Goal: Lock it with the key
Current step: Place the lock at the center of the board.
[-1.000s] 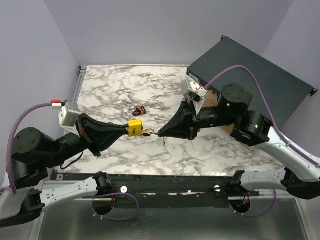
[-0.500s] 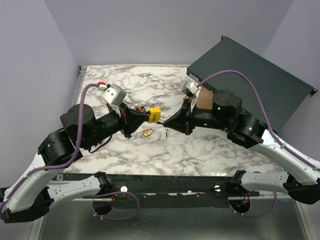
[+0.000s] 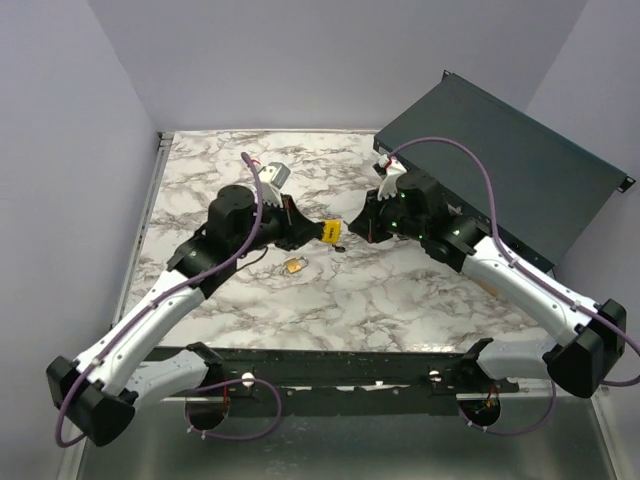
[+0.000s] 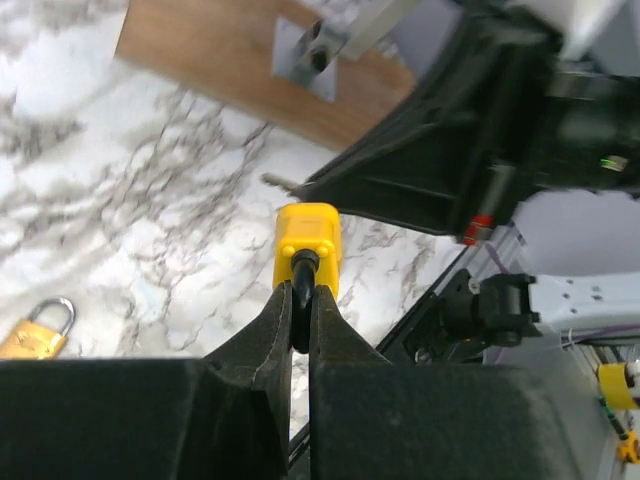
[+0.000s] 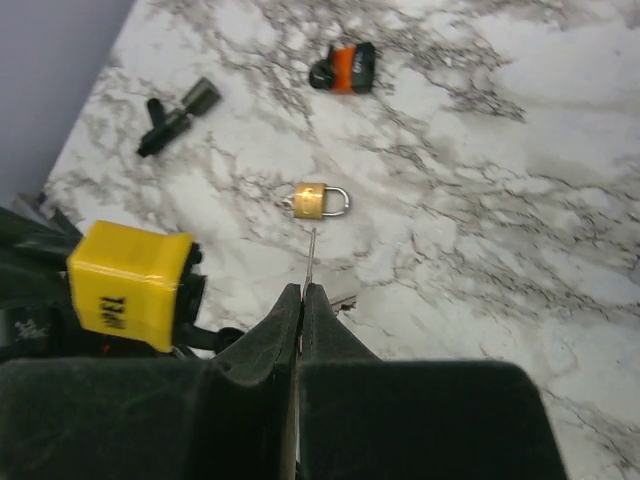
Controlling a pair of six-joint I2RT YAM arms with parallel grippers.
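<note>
Jutting leftward along right gripper's [image 5: 301,292] axis, key [image 5: 311,255] near yellow padlock [image 5: 130,285]

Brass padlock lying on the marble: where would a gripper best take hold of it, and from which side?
Grip the brass padlock by its body, from straight above, closing on the two narrow side edges. It lies flat on the marble table, its shackle sticking out sideways, thin and likely to slip.
</note>
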